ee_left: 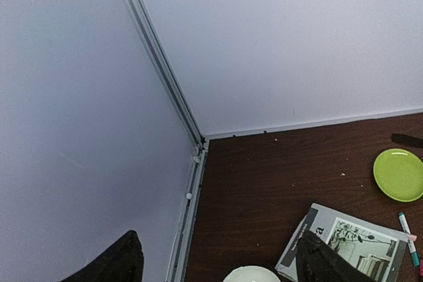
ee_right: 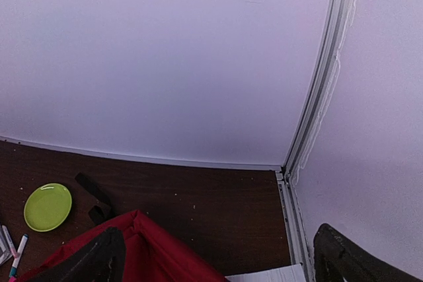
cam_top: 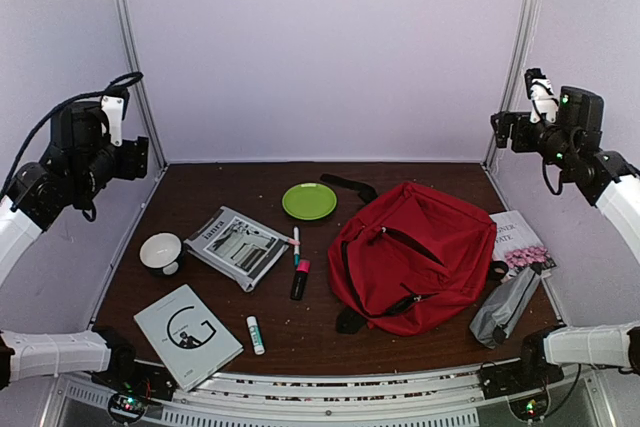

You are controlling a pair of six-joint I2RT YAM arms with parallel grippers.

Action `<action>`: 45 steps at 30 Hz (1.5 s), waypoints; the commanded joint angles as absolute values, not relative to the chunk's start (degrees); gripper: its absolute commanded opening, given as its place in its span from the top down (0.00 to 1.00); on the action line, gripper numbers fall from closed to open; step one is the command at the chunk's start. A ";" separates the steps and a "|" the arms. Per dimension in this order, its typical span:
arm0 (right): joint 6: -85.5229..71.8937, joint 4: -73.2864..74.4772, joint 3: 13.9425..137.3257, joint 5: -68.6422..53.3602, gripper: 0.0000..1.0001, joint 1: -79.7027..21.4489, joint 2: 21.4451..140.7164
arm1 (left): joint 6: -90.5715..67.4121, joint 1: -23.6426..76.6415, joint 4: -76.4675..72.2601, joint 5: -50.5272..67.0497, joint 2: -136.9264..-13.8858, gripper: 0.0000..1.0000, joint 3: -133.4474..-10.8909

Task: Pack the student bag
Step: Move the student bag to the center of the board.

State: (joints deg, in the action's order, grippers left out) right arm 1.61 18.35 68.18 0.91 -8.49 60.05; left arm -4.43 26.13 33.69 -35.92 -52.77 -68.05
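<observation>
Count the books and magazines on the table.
3: grey magazine beside the bowl, white book front left, flowered book right of the student bag. Others may lie under it.

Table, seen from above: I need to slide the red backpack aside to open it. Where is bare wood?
Bare wood lies in the back left corner of the table, bordered by bowl, magazine and green plate, and along the front between glue stick and backpack. Crowded: the right edge, with book and grey pouch.

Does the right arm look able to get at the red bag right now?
Likely yes: the right gripper hangs open above its side, and the bag lies there with nothing on top.
</observation>
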 commanded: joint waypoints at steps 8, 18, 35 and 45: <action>11.78 26.40 58.68 -17.11 0.13 -5.43 54.65 | -0.34 22.85 18.07 -4.06 -59.76 0.42 -57.68; 29.45 39.62 54.45 -21.02 0.38 -22.98 55.77 | 4.37 33.68 7.58 12.60 -65.43 0.55 -50.90; 40.42 43.77 47.51 -11.46 0.54 -37.94 60.43 | -4.14 49.54 -14.37 12.06 -84.54 0.59 -49.44; 32.67 39.96 55.67 -5.80 0.58 -10.07 69.31 | -5.05 52.10 -16.81 11.84 -91.92 0.52 -55.00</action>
